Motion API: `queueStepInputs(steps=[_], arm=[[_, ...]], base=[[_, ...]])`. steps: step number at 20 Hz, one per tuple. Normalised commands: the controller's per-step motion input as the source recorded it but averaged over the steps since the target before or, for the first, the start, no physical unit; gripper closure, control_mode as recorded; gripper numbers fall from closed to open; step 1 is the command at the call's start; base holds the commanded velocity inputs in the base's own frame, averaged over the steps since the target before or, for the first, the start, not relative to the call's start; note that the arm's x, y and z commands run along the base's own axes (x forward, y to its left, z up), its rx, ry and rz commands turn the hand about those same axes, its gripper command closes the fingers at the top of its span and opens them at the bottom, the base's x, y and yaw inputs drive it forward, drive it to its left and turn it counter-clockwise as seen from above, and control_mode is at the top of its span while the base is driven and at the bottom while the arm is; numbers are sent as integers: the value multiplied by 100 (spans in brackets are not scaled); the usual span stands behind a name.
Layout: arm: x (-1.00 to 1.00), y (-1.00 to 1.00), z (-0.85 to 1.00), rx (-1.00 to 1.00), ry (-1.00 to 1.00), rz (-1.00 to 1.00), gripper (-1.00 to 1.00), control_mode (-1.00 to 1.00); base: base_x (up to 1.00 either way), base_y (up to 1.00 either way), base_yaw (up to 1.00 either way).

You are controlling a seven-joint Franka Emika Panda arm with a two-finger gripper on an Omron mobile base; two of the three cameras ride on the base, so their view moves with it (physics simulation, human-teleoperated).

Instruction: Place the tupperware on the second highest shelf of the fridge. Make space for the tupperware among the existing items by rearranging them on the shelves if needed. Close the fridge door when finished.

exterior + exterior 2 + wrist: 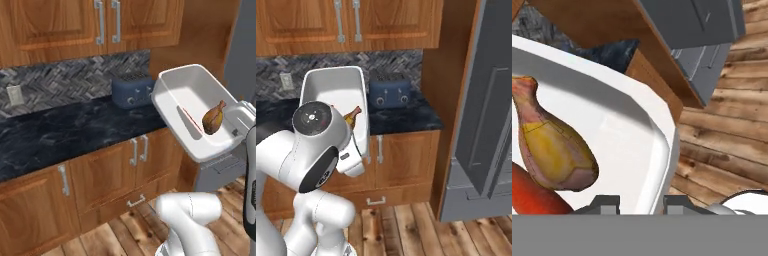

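My gripper (pixel 641 204) is shut on the side wall of the white tupperware (pixel 627 115), one finger inside and one outside. In the left base view the tupperware (pixel 185 95) hangs tilted in the air over the counter's right end, held at its right rim by the gripper (pixel 236 129). A brown drumstick (pixel 213 118) and a thick red bit (pixel 190 119) lie inside. From the right base view the tupperware (pixel 331 87) stands behind my arm's big joint. The grey fridge (pixel 491 125) rises to the right; its shelves and the existing items are hidden.
A blue toaster (pixel 131 90) stands on the black stone counter (pixel 60 135) just left of the tub. Wooden wall cabinets (pixel 60 25) hang above and wooden base cabinets (pixel 105 180) stand below. A wooden side panel (pixel 448 75) separates the counter from the fridge.
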Motion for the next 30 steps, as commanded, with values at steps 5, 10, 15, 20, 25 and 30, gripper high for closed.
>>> queueStepInputs(steps=[5,10,15,20,25,30], arm=[[0,0,0,0,0,0,100,100],[0,0,0,0,0,0,100,100],[0,0,0,0,0,0,100,100],[0,0,0,0,0,0,100,100],[0,0,0,0,0,0,100,100],[0,0,0,0,0,0,100,100]], base=[[-26,-38,-63],[3,-64,-62],[9,-71,-57],[18,-69,-53],[56,-60,-45],[81,-37,-13]])
